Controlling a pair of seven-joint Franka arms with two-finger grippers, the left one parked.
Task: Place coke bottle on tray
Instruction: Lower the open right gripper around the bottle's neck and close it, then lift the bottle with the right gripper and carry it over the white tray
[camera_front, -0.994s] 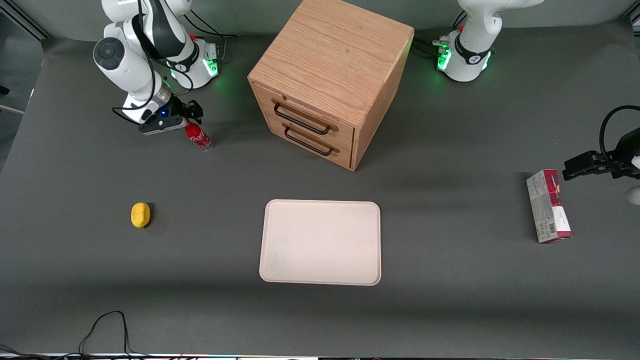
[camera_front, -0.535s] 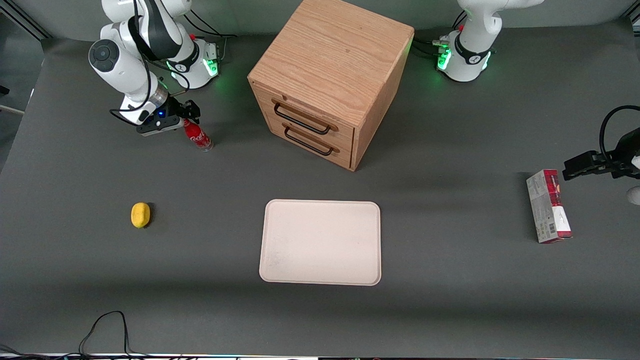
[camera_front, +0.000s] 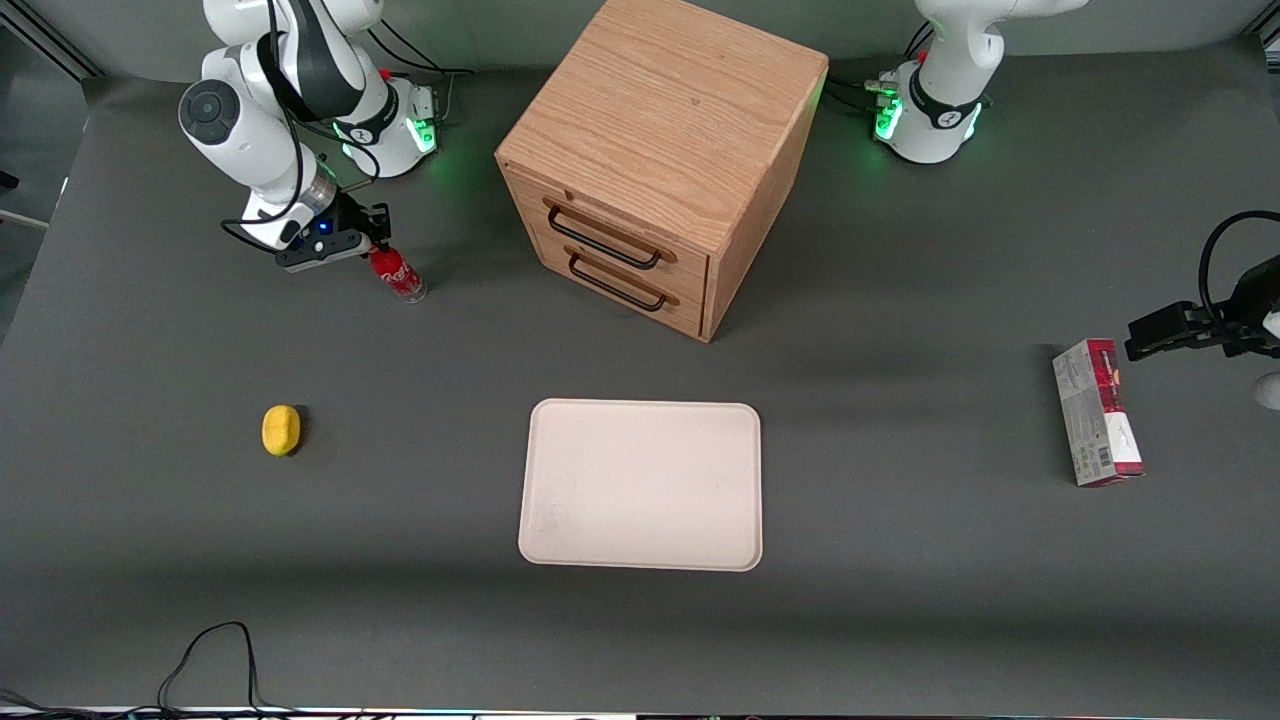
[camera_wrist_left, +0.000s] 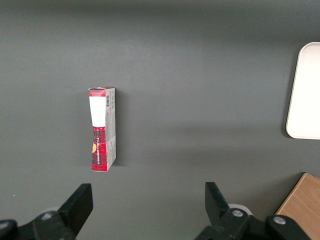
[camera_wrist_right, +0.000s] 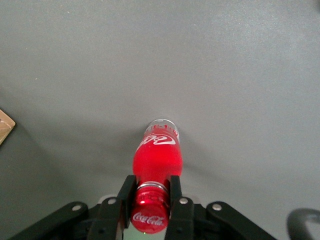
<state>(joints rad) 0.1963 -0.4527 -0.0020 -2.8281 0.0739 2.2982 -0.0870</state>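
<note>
Beside the drawer cabinet (camera_front: 655, 165), my gripper (camera_wrist_right: 150, 204) pinches the coke bottle (camera_wrist_right: 157, 159) at its neck, base on table; I'd lift straight, then carry level to the tray (camera_front: 641, 484).

Gripper (camera_front: 378, 240) at same height, jaws closed around neck of coke bottle (camera_front: 398, 275), previously apart

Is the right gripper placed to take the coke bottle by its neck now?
Likely yes: the gripper has a finger on each side of the coke bottle neck, nothing between, bottle upright on the table.
</note>
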